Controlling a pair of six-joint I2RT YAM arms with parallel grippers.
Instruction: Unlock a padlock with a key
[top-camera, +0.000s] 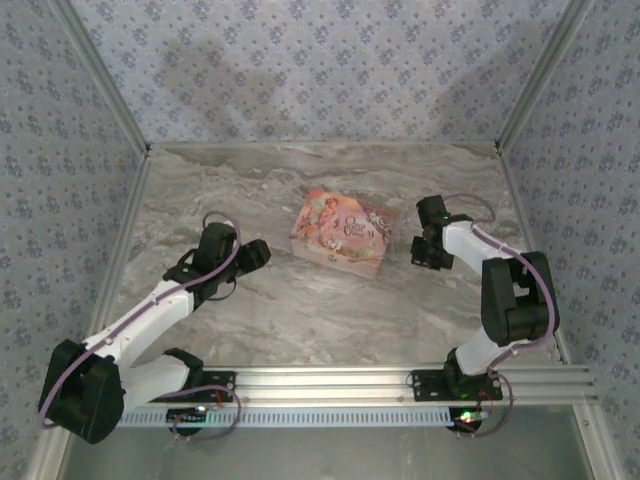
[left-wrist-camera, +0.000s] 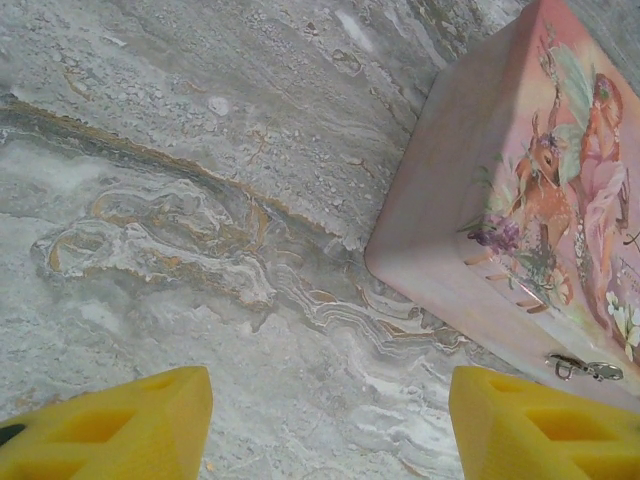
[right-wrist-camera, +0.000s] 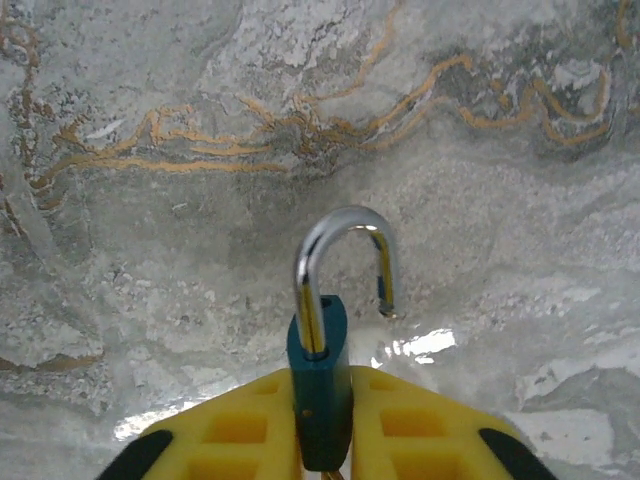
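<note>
Small dark-teal metal padlock (right-wrist-camera: 320, 375), silver shackle (right-wrist-camera: 345, 215) open, looks unlocked. R gripper (right-wrist-camera: 322, 420) clamped on padlock, L gripper (left-wrist-camera: 330, 425) apart, empty. Only release left.

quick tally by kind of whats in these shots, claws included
pink box: 1
padlock: 1
claws: 2 (left claw, right claw)
total: 4

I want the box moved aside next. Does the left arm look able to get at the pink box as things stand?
Probably yes: the left pincer is open, with bare table between it and the pink box.
</note>
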